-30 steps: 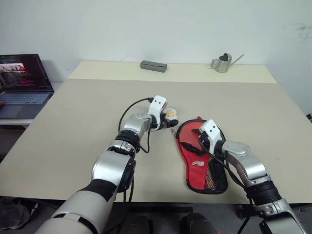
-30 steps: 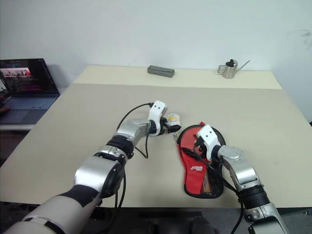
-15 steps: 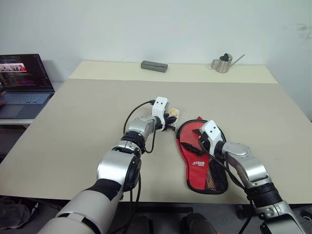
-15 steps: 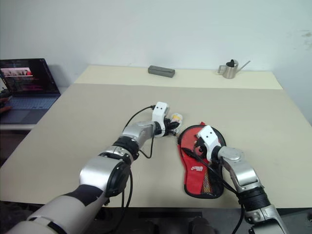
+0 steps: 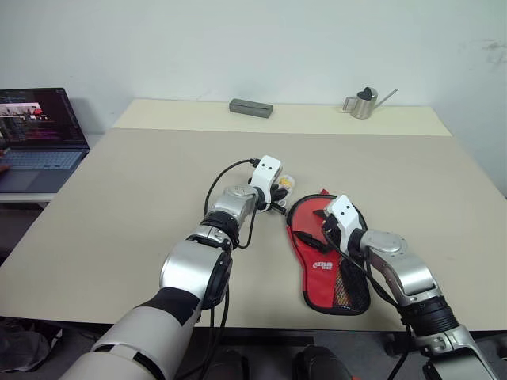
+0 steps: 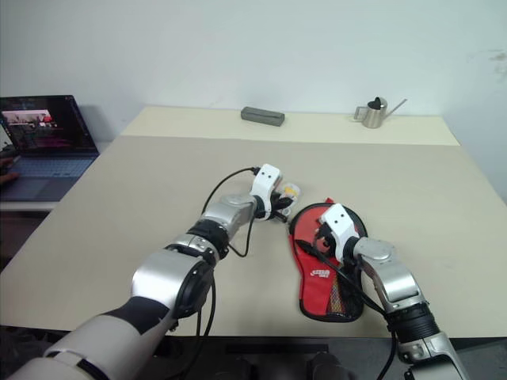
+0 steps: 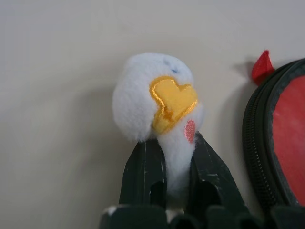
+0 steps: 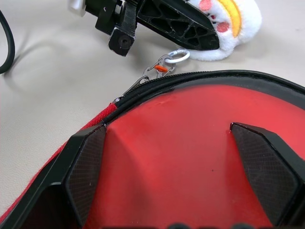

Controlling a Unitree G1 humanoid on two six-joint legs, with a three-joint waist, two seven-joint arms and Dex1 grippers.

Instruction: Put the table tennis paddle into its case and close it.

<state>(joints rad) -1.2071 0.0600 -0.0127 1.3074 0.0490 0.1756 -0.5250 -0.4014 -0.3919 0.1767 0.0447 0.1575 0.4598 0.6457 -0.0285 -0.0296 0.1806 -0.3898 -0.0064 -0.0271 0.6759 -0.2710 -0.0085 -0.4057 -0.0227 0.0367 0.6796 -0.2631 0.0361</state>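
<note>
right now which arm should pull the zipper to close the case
Left. The left gripper is shut on the plush charm clipped to the zipper, while the right gripper is open, resting on the case.

Beige table (image 5: pixel 142 182) against a plain white wall (image 5: pixel 238 39).

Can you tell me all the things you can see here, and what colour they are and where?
table: one, beige, under everything.
case: one, red with black mesh, near the table's front edge, on the right.
table tennis paddle: one, hidden inside the case.
charm: one, white and yellow plush, beside the case's top.
watering can: one, silver, far right of the table.
box: one, dark grey, far edge, middle.
laptop: one, dark, screen lit, off to the left.
left gripper: black fingers, shut on the charm.
right gripper: black fingers, open, over the case's red cover.
</note>
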